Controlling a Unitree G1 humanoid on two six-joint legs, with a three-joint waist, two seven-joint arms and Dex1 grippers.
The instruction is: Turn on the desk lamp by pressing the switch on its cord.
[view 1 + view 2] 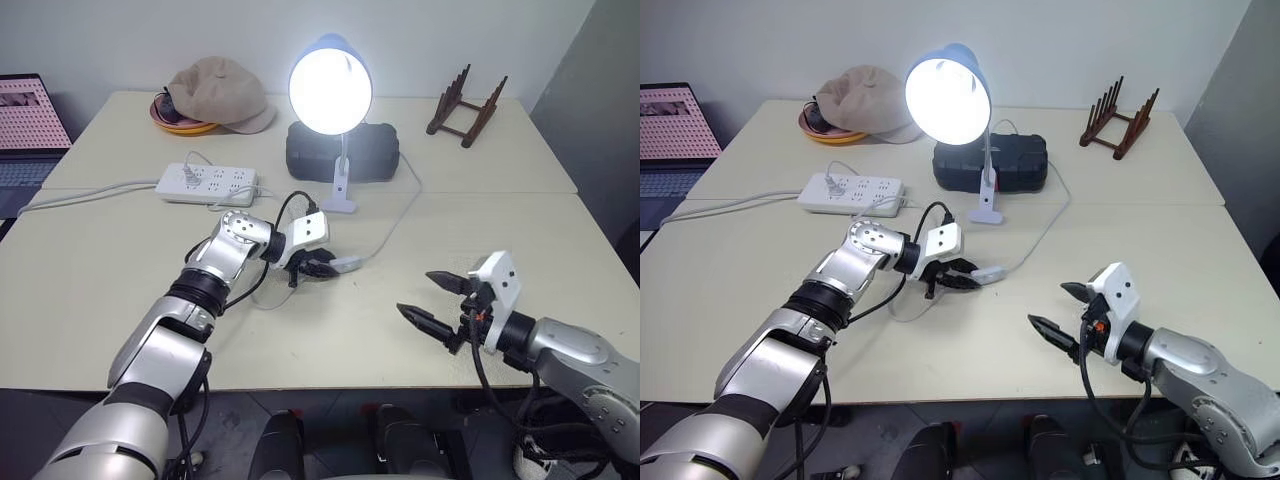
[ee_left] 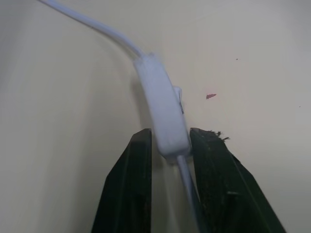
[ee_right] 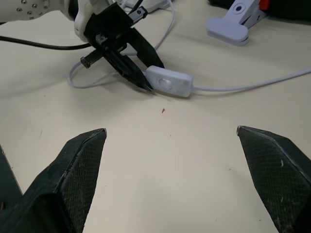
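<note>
Laptop (image 1: 30,130) half off-frame

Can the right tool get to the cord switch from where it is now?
Probably yes: bare table lies between the open right tool and the switch, though the left tool straddles its far end.

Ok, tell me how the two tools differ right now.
The left tool has its fingers set close around one end of the switch; the right tool stands wide open with nothing between its fingers. The left sits by the lit lamp's cord; the right hangs at the table's near edge. Both have two black fingers.
</note>
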